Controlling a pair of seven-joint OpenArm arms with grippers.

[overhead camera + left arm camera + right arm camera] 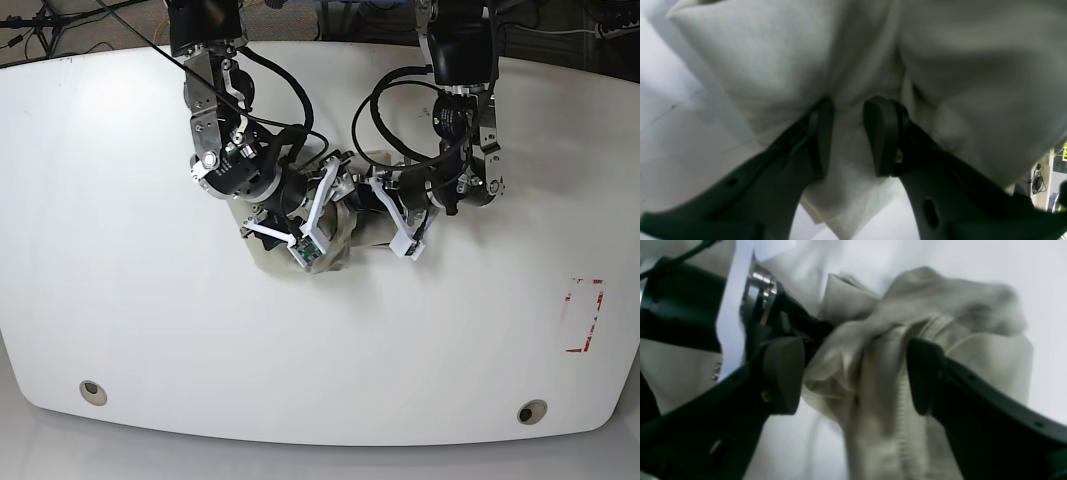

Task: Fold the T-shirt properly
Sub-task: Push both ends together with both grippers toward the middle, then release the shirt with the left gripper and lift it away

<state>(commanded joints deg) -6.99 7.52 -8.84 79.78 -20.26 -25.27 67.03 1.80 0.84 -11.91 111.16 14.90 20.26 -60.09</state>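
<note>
We see the T-shirt [345, 235] bunched at frame centre on the white counter [130, 300], so folding looks barely begun. Left pincer [848, 115] is clamped on soft, wrinkly beige cloth. Right pincer [853, 373] stands apart around the ribbed collar, not pinching.

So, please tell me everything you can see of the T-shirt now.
The T-shirt is plain beige-grey cloth, soft and wrinkled, with no print. It sits bunched up on the white table between both arms. The left gripper is pinching a fold; the right gripper stands wider, with a ribbed hem between its pads. Its sleeves cannot be made out.
</note>
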